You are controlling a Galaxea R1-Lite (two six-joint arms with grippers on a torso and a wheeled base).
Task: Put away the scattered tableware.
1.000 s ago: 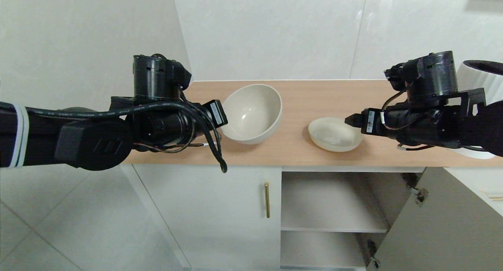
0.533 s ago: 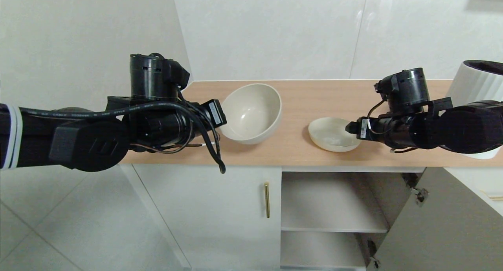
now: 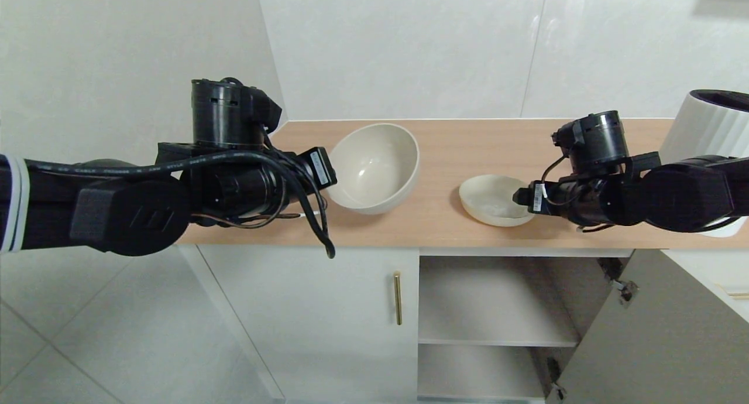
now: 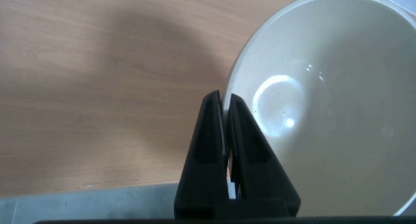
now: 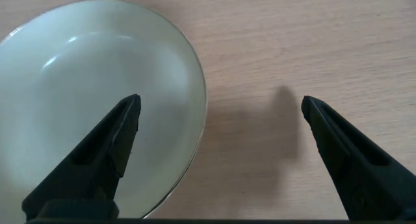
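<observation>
Cream bowl (image 3: 374, 170) is leaning, left fingers (image 4: 211, 139) pinching its rim; right fingers (image 5: 104, 159) are sitting wide apart, dish (image 5: 78, 87) edge between them.

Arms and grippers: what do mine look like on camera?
Both arms are matte black, with a cylindrical housing atop each wrist and a white label. The left arm has loose black cables and a white band; the right arm has thinner wiring. The left gripper and right gripper have tapering black fingers.

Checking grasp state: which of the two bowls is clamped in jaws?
The large deep bowl, tilted: jaws of the left gripper are shut on its rim. The small shallow bowl lies flat, ungripped.
</observation>
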